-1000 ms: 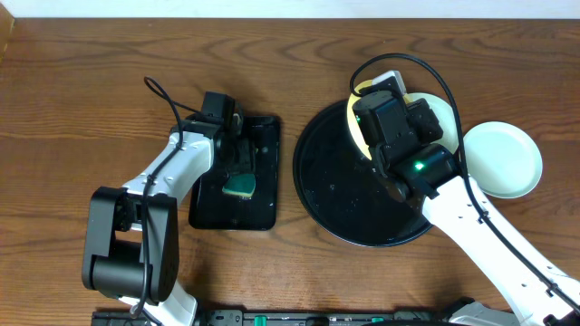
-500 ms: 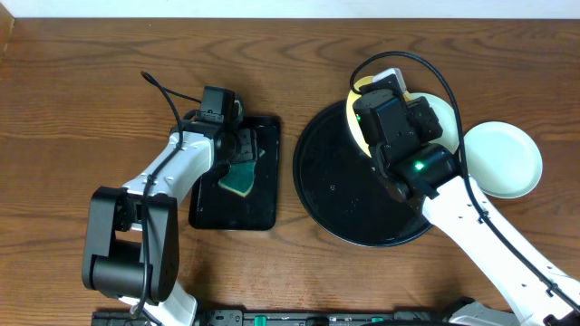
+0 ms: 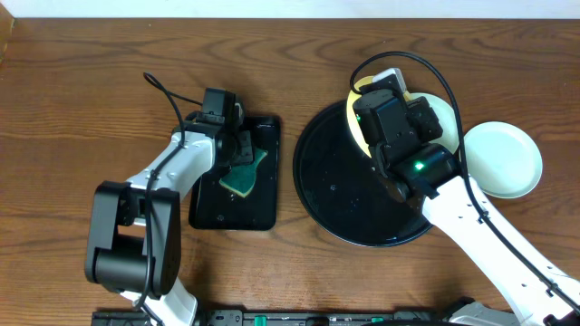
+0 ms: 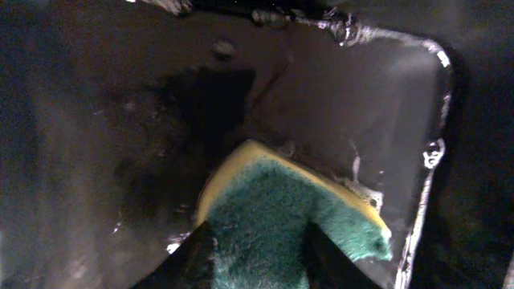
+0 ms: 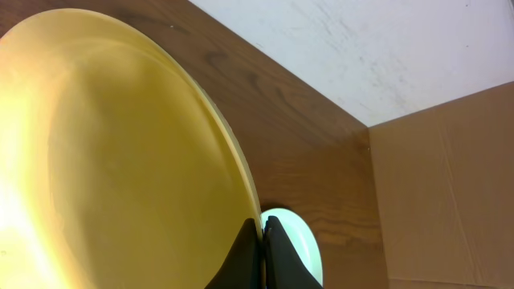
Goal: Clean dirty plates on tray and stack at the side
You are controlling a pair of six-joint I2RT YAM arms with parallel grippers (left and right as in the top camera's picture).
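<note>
Setting: 1 brown wood-grain tabletop (image 3: 72, 91), evenly lit and marked only by soft shadows, ran back to 1 plain white wall (image 3: 290, 7) of faintly mottled surface, and in the right wrist view 1 flat cardboard-brown panel (image 5: 450, 185) met both at a corner.

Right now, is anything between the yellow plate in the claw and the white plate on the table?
Yes. Another pale round plate lies at the glossy black round tray's right edge, between the right claw's tilted pale yellow plate and the pale plate on the wooden table.
</note>
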